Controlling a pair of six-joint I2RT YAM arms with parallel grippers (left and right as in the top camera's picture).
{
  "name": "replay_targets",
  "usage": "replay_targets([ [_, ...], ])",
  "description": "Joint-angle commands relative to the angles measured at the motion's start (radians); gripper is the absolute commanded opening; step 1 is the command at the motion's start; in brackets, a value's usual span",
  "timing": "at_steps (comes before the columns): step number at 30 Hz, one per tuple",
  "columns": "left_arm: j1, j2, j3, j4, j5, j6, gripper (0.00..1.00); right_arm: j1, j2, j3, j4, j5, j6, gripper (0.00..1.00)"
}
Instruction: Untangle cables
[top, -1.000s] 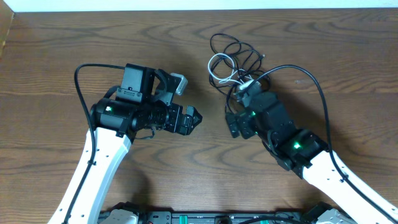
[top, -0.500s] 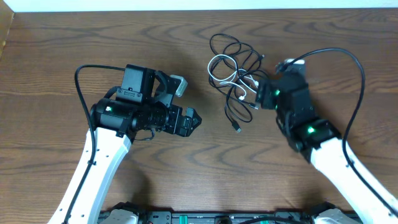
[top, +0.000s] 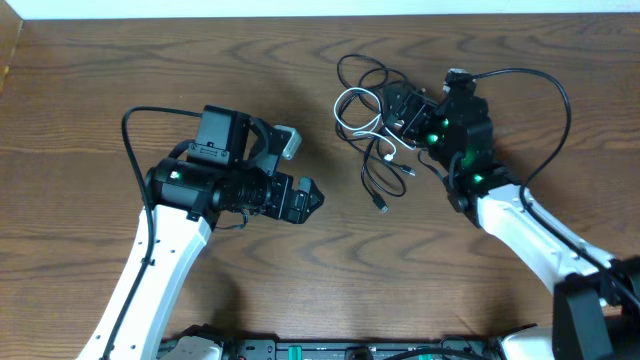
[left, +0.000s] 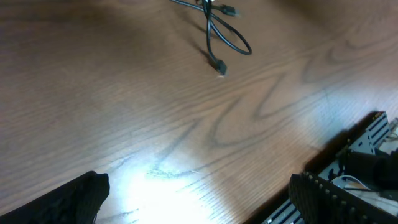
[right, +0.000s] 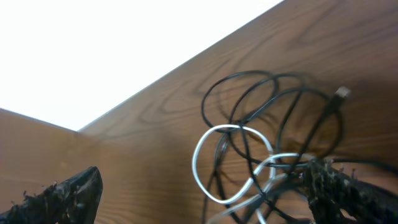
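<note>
Cables (top: 372, 128), light and limp, lie tangled near the middle, toward the back; the white loop (top: 350, 105) looks the easiest hold. Right gripper (top: 398, 105) sits spread over them, left gripper (top: 310, 198) gapes empty.

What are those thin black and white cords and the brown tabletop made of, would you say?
The thin black cords and thin white cord look like smooth, rubbery plastic sheathing: they bend in loose loops. The brown tabletop looks like wood or wood-look laminate: flowing grain, semi-gloss glare.
</note>
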Motion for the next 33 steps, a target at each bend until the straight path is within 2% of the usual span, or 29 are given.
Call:
replay_targets([
  [1, -0.034, -0.006, 0.015, -0.002, 0.009, 0.017, 0.98, -0.002, 0.051, 0.007, 0.027, -0.021, 0.114, 0.99],
  [15, -0.124, -0.005, 0.015, -0.002, -0.013, 0.012, 0.98, 0.013, 0.109, 0.006, -0.008, -0.01, 0.116, 0.99],
  [18, -0.124, -0.005, 0.015, -0.002, -0.013, 0.008, 0.98, 0.013, 0.109, 0.006, -0.077, 0.068, 0.201, 0.99],
  [20, -0.124, -0.005, 0.015, -0.002, -0.013, 0.005, 0.98, 0.013, 0.109, 0.006, -0.122, 0.111, 0.278, 0.95],
  [22, -0.124, -0.005, 0.015, -0.003, -0.013, 0.002, 0.98, 0.013, 0.11, 0.006, -0.163, 0.145, 0.354, 0.96],
  [26, -0.124, -0.005, 0.015, -0.003, -0.013, 0.001, 0.98, 0.013, 0.111, 0.006, -0.171, 0.175, 0.389, 0.97],
  [29, -0.124, -0.005, 0.015, -0.006, -0.013, 0.0, 0.98, 0.013, 0.111, 0.006, -0.167, 0.224, 0.393, 0.87],
  [33, -0.124, -0.005, 0.015, -0.006, -0.013, -0.017, 0.98, 0.013, 0.121, 0.006, -0.163, 0.318, 0.48, 0.59],
])
